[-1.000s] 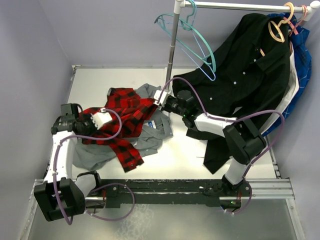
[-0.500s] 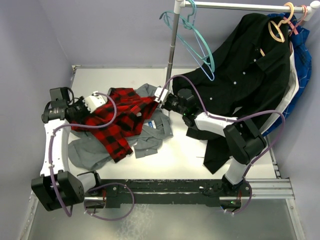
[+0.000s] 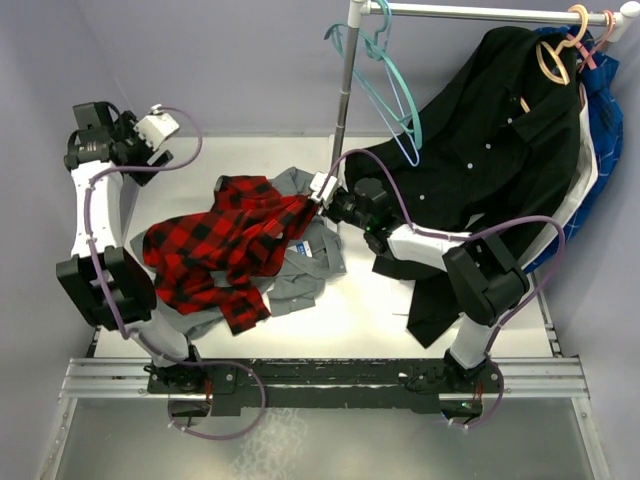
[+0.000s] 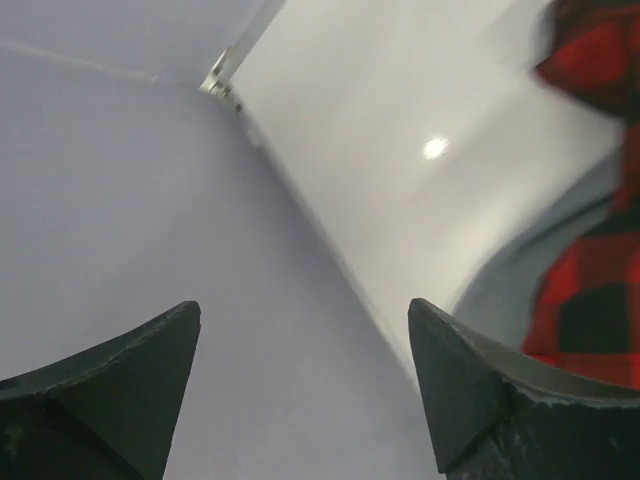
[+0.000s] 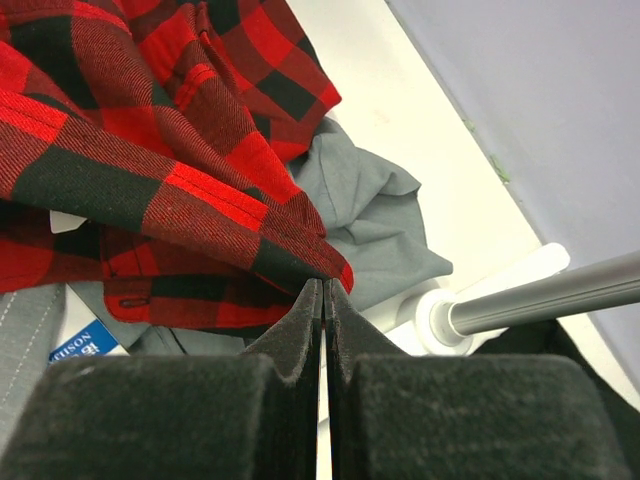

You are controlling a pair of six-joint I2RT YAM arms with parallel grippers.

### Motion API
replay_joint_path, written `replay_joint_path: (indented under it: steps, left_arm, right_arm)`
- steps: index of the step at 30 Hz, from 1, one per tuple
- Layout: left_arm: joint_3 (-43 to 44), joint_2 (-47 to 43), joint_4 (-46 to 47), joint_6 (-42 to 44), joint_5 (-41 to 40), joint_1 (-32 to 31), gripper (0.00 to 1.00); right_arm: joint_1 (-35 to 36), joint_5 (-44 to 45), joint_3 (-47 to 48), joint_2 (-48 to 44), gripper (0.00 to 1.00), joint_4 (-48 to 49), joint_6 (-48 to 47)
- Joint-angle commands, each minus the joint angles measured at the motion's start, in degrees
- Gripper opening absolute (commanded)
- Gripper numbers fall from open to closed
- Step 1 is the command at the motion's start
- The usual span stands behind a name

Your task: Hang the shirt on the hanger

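The red-and-black plaid shirt [image 3: 215, 245] lies crumpled on the table over a grey shirt, and shows again at the right edge of the left wrist view as shirt [image 4: 590, 290]. My right gripper [image 3: 313, 196] is shut on the shirt's right edge, with the hem pinched at the tips of the gripper [image 5: 323, 284]. My left gripper [image 3: 165, 128] is raised by the back left wall, well away from the shirt. In its own view that gripper [image 4: 303, 310] is open with nothing between the fingers. The pale blue hanger [image 3: 403, 145] hangs on the rack behind a teal one.
A grey shirt [image 3: 305, 268] lies under the plaid one. The rack's upright pole [image 3: 347, 90] stands right behind my right gripper. A teal hanger [image 3: 385, 70], a black shirt [image 3: 490, 150], a tan hanger [image 3: 553, 55] and a blue garment [image 3: 605, 120] hang from the rail.
My left gripper has opened, let go of the shirt and swung up toward the back left wall. The shirt's left side has dropped onto the grey shirt. The right arm has not moved.
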Motion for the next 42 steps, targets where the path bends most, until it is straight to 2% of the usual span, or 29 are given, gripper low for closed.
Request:
replay_joint_path:
  steps: [1,3,4,6,8,10,14,18,28,33,38,42]
  left_arm:
    - [0.3,-9.2,-15.8,-2.7,14.8,-4.1,0.93]
    - [-13.3,-18.3,-13.2,0.2,6.7,-14.5,1.00]
    - [-20.3,-24.9,-11.7,0.8,-1.6,-21.2,0.99]
    - [-30.4,-30.8,-11.8,-0.6,-10.1,-33.4,0.99]
    - [-34.8,-32.6,-13.1,-6.2,-13.3,-41.4,0.99]
    - [-35.6,-32.4,-12.3,-12.9,-14.3,-44.7,0.99]
    - [-37.5,-31.0,-1.8,-22.0,-23.3,-46.7,0.99]
    - [-41.2,-30.4,6.7,-25.5,-29.6,-47.4,0.99]
    - [-44.1,-31.2,3.2,-33.2,-25.6,-50.8,0.99]
    - [-48.5,-30.8,8.0,-32.2,-30.4,-51.0,1.00]
    - [-53.6,-30.1,18.3,-29.1,-37.2,-51.0,0.91]
    - [-56.1,-28.6,25.7,-26.8,-39.8,-50.9,0.77]
  right_arm:
    - [-0.2,-1.0,1.4,-0.3,0.00,5.2,4.0]
    - [-0.2,-1.0,0.9,-0.5,0.00,5.6,4.2]
    - [-0.2,-1.1,0.6,-0.6,0.00,5.7,4.2]
    - [-0.2,-1.0,0.5,-0.5,0.00,6.4,4.4]
    - [-0.2,-0.7,0.5,-0.3,0.00,6.9,4.3]
    - [-0.1,-0.4,0.5,-0.2,0.00,7.0,4.3]
    - [-0.1,-0.5,-2.1,-0.6,0.00,7.4,4.7]
    - [-0.1,-0.4,-2.5,-1.0,0.00,7.9,4.8]
    - [-0.2,-0.6,-1.1,0.0,0.00,8.0,4.8]
    - [-0.1,-0.6,-0.6,0.6,0.00,8.1,5.0]
    - [-0.1,-0.8,-0.5,0.9,0.00,8.0,5.7]
    - [-0.1,-0.9,-0.5,0.9,0.00,7.6,6.4]
